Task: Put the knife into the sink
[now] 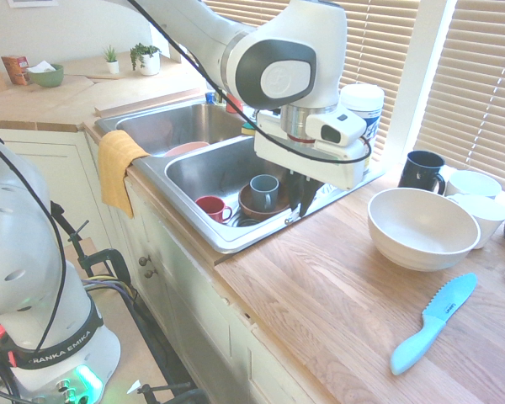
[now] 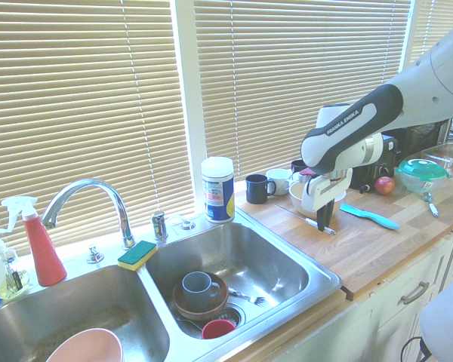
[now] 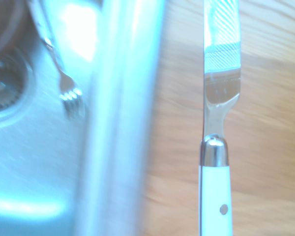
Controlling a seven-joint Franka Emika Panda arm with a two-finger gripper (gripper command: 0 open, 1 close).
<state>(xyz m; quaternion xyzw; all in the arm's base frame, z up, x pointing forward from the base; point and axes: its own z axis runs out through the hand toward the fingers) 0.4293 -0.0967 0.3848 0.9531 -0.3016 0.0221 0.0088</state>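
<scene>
Second exterior view shows the gripper [image 2: 325, 220] above the wooden counter [image 2: 377, 249], just beside the sink [image 2: 317, 275], its fingers pinching the knife [image 2: 309, 219]. In the wrist view the knife [image 3: 217, 147] hangs over wood, near the sink's rim.

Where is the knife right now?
The knife hangs from the shut gripper above the wooden counter, just right of the sink rim in the second exterior view.

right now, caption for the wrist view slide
White-handled knife over the wooden counter, beside the sink rim, a fork in the basin.
</scene>
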